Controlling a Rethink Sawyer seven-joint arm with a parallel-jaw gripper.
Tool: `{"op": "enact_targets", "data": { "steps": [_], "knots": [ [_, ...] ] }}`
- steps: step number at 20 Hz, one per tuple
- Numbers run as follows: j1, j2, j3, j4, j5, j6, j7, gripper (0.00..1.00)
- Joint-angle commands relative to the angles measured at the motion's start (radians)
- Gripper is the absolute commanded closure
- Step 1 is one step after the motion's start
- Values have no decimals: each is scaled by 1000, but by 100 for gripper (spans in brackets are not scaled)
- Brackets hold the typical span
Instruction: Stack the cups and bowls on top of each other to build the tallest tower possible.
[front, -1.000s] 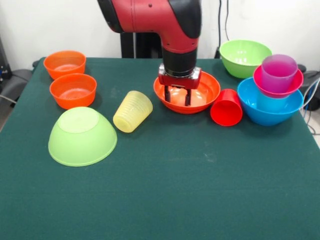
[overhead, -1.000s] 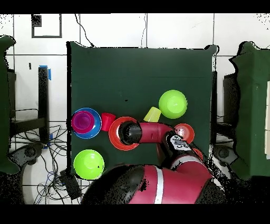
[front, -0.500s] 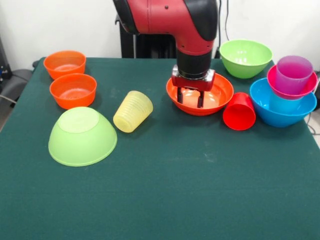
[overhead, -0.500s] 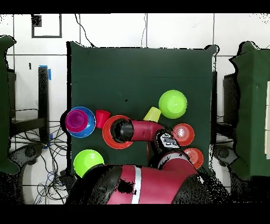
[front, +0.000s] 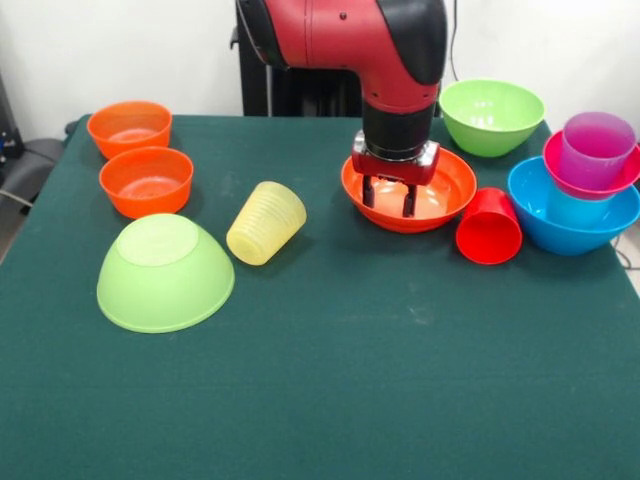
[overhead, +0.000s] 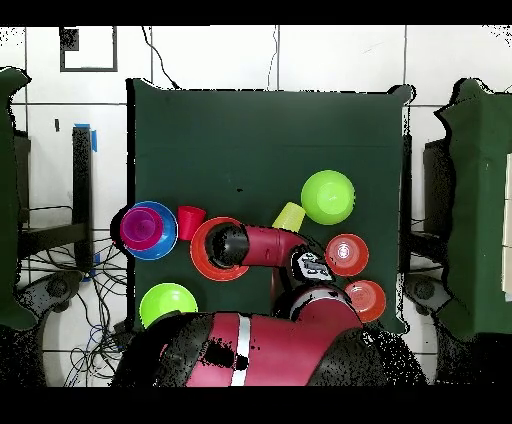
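Inside wide orange bowl (front: 440, 190): gripper (front: 389, 198), fingers (front: 368, 192) spread apart, gripping nothing.

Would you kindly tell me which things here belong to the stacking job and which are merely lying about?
Job:
wide orange bowl, under the gripper
two small orange bowls
two lime green bowls
blue bowl, magenta bowl, purple cup
yellow cup, red cup

Lying about:
floor cables
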Motion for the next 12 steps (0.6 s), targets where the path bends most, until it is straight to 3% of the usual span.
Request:
{"op": "enact_targets", "data": {
  "steps": [1,7,9,12],
  "knots": [
    [63,212,168,-44,82,-133,176,0],
    [94,213,134,-57,86,-111,173,0],
    [134,204,77,-76,62,-71,156,0],
    [144,192,35,-73,29,-54,126,0]
  ]
}}
